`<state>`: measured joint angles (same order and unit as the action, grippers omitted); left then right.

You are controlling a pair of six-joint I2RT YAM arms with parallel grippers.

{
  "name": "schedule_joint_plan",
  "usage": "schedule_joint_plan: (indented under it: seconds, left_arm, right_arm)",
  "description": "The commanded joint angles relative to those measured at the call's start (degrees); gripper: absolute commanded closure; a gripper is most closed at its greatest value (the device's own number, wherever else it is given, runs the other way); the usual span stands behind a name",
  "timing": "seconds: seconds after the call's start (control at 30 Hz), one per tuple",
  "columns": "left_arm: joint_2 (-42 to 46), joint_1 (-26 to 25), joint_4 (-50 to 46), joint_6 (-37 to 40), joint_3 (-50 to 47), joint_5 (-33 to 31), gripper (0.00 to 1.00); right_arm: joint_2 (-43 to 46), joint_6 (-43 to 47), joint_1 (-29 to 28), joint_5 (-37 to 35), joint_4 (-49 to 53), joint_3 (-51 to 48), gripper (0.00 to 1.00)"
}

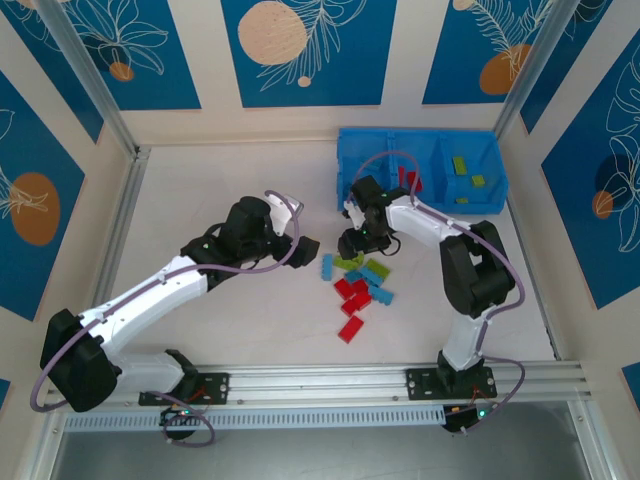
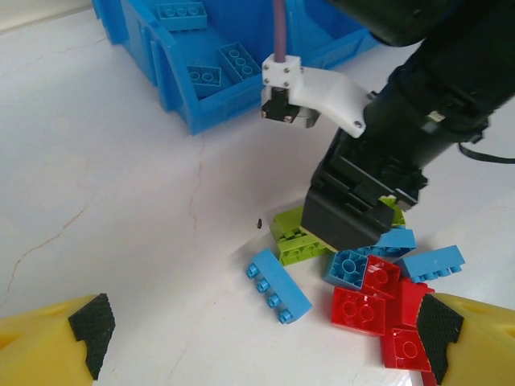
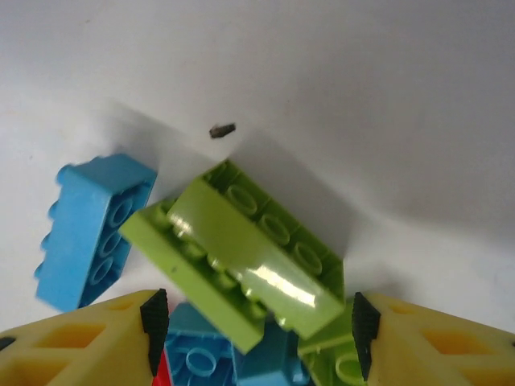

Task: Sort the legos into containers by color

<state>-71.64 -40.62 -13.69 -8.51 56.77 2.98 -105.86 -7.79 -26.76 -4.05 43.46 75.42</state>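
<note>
Sorting is partly complete: the bright blue plastic three-compartment tray [image 1: 350, 160], just beyond the right gripper [image 1: 355, 243], already holds light blue bricks [image 2: 217, 68] in one compartment, red pieces [image 1: 410, 180] in the middle one and lime green pieces [image 1: 468, 175] in the rightmost. Roughly a dozen bricks lie unsorted in a loose pile on the matt white table [image 1: 230, 330], directly under that gripper and on its near side. The right gripper stands partly open with its jaws on either side of a glossy lime green rectangular brick [image 3: 249, 257] lying askew on the pile; whether the black pads [image 3: 154, 322] press on it cannot be told. The left gripper [image 1: 305, 248] is spread wide and holds nothing. A long light blue brick [image 2: 278, 285] lies apart from the pile just ahead of its fingertips, and red bricks [image 2: 362, 310] lie ahead to its right. All bricks are hard, shiny moulded plastic with round studs; one overturned blue brick [image 2: 348, 265] shows a hollow underside. The table surface shows fine hairline cracks.
</note>
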Motion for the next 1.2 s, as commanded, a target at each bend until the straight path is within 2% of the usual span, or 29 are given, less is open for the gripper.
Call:
schedule_joint_plan:
  seconds: [0.0,0.27,0.43,0.7,0.87,1.0,1.17]
  left_arm:
    - [-0.01,-0.04,1.05,-0.47,-0.18,0.80,0.02]
    - [-0.07,-0.04,1.39,-0.72,-0.17,0.47,0.02]
    - [-0.35,-0.01,1.50,-0.99,-0.36,0.59,0.02]
    - [-0.63,-0.02,1.75,-1.40,-0.22,0.95,0.01]
    - [-0.34,-0.03,1.80,-1.49,-0.70,0.64,0.01]
    - [-0.34,-0.03,1.81,-1.40,-0.68,0.61,0.01]
    - [-0.59,-0.07,1.94,-1.41,-0.95,0.30,0.01]
  right_arm:
    - [-1.61,1.68,0.12,2.82,-0.80,2.68,0.36]
    - [-5.36,1.38,-0.13,-0.82,0.99,3.37,0.40]
    - [-5.91,1.09,0.04,2.68,1.14,2.85,0.36]
    - [-7.67,-0.03,-0.04,4.78,2.50,3.72,0.37]
    - [-9.55,-1.07,-0.35,-0.83,4.39,5.37,0.35]
    - [-10.17,-2.91,-0.04,-3.04,4.69,6.89,0.42]
    - [-9.65,-4.85,0.04,-3.20,5.06,8.61,0.58]
